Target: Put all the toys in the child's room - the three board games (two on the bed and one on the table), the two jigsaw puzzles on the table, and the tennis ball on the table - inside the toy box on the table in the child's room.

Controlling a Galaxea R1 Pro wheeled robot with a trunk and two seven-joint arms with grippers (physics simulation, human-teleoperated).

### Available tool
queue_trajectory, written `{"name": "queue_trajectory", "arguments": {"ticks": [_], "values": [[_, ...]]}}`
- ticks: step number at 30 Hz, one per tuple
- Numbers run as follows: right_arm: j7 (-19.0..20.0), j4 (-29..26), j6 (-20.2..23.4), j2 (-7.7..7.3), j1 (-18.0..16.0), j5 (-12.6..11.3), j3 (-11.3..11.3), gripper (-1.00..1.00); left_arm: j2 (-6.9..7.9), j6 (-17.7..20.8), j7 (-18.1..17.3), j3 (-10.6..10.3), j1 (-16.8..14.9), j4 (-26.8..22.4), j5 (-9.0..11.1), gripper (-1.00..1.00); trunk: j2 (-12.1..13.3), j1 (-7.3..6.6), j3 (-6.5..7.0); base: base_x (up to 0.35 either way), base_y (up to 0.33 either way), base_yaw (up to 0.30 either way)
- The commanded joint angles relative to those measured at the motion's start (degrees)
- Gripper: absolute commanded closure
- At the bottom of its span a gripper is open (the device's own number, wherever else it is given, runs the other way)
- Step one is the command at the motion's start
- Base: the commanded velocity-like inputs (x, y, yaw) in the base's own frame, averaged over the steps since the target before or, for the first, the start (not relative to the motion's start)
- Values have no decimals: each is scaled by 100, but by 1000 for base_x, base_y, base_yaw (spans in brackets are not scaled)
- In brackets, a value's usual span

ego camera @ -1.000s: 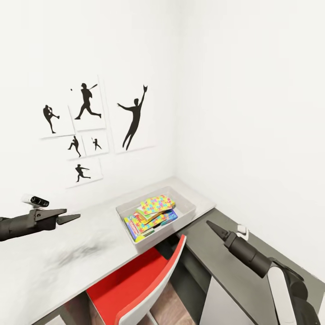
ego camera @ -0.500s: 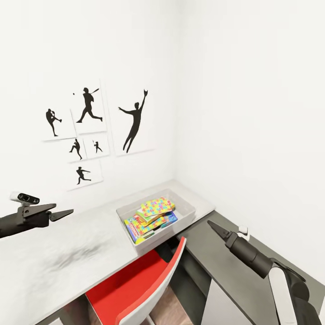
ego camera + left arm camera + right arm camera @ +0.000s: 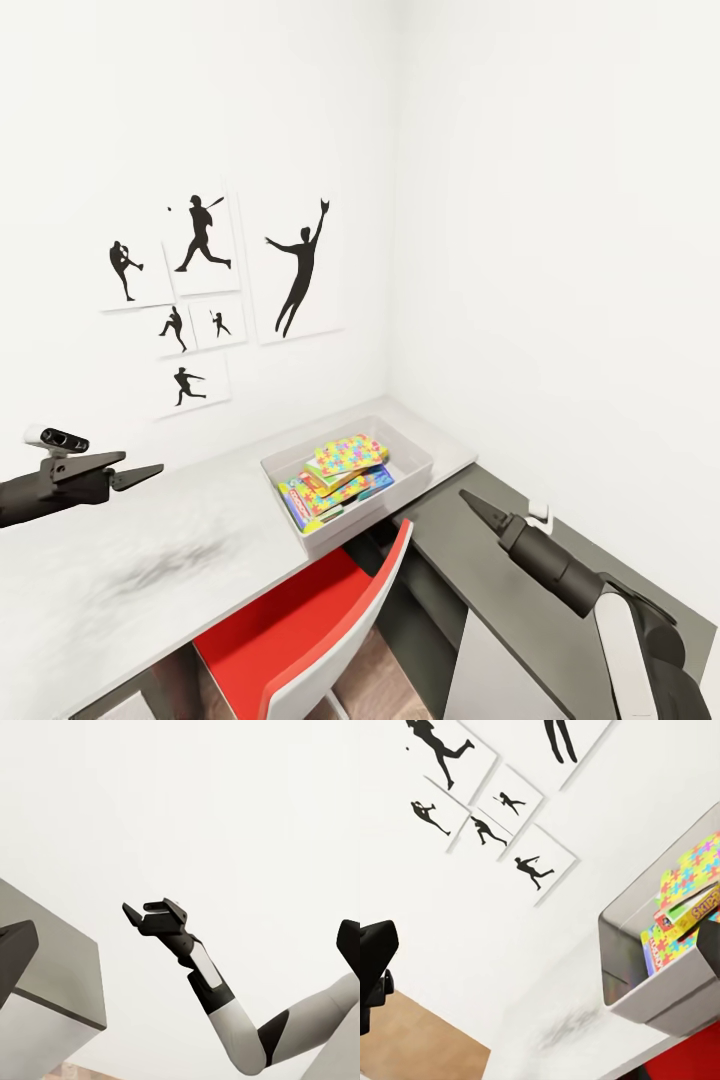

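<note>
Leftward and slightly up goes the left pincer (image 3: 150, 470) since a second ago, clear of the toy box (image 3: 420, 452); prongs narrowly parted, nothing held. Right pincer (image 3: 468, 498) hangs over the lower dark cabinet (image 3: 520, 600); its gap I cannot tell. Box sits at the pale bench (image 3: 120, 590) corner, heaped with glossy jigsaw puzzles (image 3: 346, 452) and a Skip-Bo box (image 3: 699, 905). Loading looks nearly finished; next, check whether any toy remains outside.
</note>
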Motion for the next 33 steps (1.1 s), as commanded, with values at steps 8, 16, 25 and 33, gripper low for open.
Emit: {"name": "queue_trajectory", "arguments": {"ticks": [8, 16, 25, 33], "values": [[-91, -1, 33, 5, -4, 1, 5, -100, 2, 58, -21, -8, -2, 1, 1, -100, -4, 2, -3, -41, 4, 0], [-709, -38, 66, 2, -4, 4, 7, -100, 4, 59, -21, -8, -2, -7, 1, -100, -4, 2, -3, -141, 23, 0], [-1410, -37, 89, 12, -4, -103, 5, -100, 7, 57, -21, -8, -2, -3, 1, -100, -4, 2, -3, -7, 1, 0], [-1430, -50, 89, 13, -4, -109, 21, -100, 11, 57, -21, -6, -2, -1, 1, -100, -4, 2, -3, -145, 51, -40]]}}
